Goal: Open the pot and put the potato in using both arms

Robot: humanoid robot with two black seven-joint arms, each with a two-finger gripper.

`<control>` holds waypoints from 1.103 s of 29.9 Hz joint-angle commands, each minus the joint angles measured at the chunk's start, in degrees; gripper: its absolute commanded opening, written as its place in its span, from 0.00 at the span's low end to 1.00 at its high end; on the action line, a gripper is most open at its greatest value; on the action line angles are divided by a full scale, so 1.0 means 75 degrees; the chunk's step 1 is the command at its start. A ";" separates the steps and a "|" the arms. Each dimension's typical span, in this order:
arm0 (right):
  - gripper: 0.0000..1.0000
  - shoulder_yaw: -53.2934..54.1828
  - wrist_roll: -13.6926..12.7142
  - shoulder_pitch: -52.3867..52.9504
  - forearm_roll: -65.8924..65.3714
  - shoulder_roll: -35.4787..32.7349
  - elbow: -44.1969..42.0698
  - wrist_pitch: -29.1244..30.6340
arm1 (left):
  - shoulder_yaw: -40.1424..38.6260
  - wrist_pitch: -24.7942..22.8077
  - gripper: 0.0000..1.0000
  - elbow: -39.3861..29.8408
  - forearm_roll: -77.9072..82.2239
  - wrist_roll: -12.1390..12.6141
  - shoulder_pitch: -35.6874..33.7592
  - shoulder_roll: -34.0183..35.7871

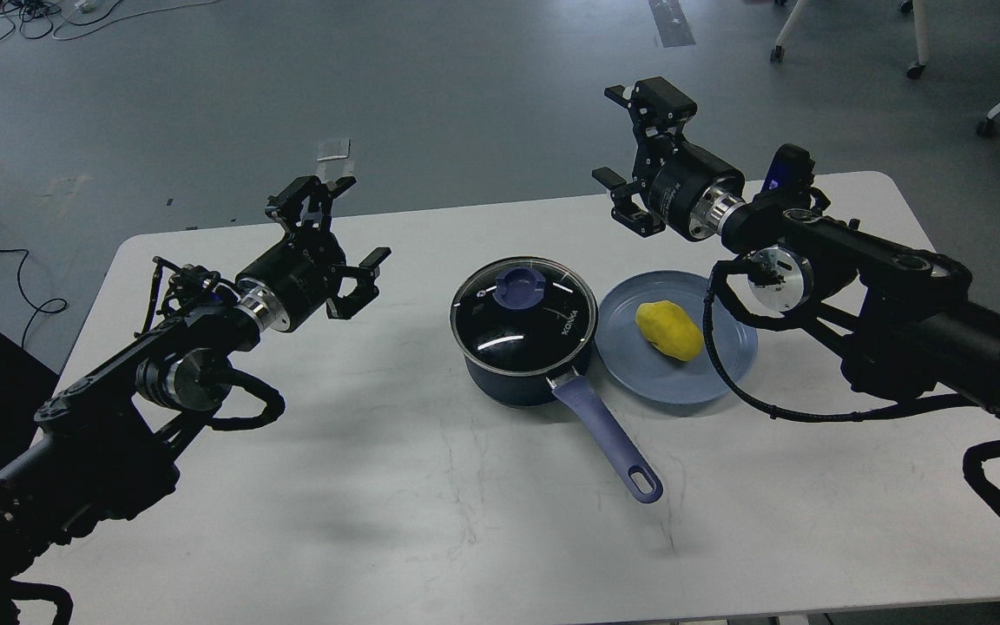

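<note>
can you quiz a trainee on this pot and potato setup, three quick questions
1. True or false: the glass lid is on the pot.
2. The potato lies on: A) the bare table, B) the blue plate, C) the lid.
3. Is the left gripper or the right gripper holding anything?

Key: 1 true. 2 B. 3 neither; both are open and raised clear of the white table.

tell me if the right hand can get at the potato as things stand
Probably yes. The potato lies uncovered on the plate, and the right hand hangs open above and behind it with nothing between. The lidded pot sits off to the side.
</note>
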 commanded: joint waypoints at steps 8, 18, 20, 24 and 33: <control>1.00 -0.0004 0.0048 0.0027 -0.0022 0.0014 -0.0032 0.0100 | -0.0136 0.0174 0.98 0.0130 -0.0003 -0.0235 0.0023 -0.0219; 1.00 -0.0016 0.0036 0.0086 -0.0034 0.0189 -0.0196 0.0100 | -0.0171 0.0139 0.98 0.0154 -0.0015 -0.0130 -0.0012 -0.0207; 1.00 -0.0016 0.0036 0.0097 -0.0034 0.0201 -0.0196 0.0100 | -0.0159 0.0151 0.98 0.0154 -0.0015 -0.0106 -0.0023 -0.0207; 1.00 -0.0016 0.0024 0.0097 -0.0034 0.0189 -0.0196 0.0100 | -0.0171 0.0139 0.98 0.0154 -0.0015 -0.0024 -0.0024 -0.0207; 1.00 -0.0016 0.0012 0.0097 -0.0022 0.0189 -0.0208 0.0100 | -0.0148 0.0186 0.98 0.0154 0.0008 0.0011 -0.0035 -0.0242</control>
